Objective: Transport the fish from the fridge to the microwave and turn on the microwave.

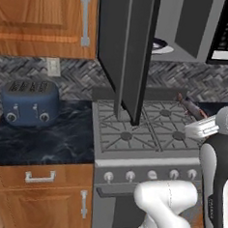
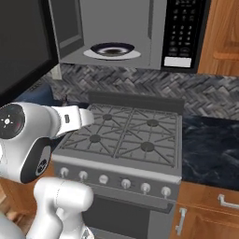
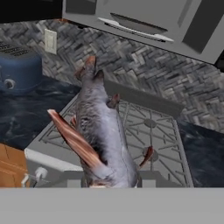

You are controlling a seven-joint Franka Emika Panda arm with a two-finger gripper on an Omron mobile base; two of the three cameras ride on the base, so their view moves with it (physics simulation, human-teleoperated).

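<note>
Hand: pinching the fish at its lower end; the fish is standing out ahead of the fingers, long axis running away from the hand toward the back wall, tail up.

Toaster: blue, sitting on the dark counter, left of the stove.

Microwave door: hanging wide open over the stove's left burners.

Stove: lying below the fish, which is being carried over its right rear part.

Microwave: sitting above the stove, cavity open, a plate lying inside.

Relation governing the coming move, judged: the cavity is lying above and ahead of the hand, so the fish is needing to go upward and forward, tail-first along its own axis.
</note>
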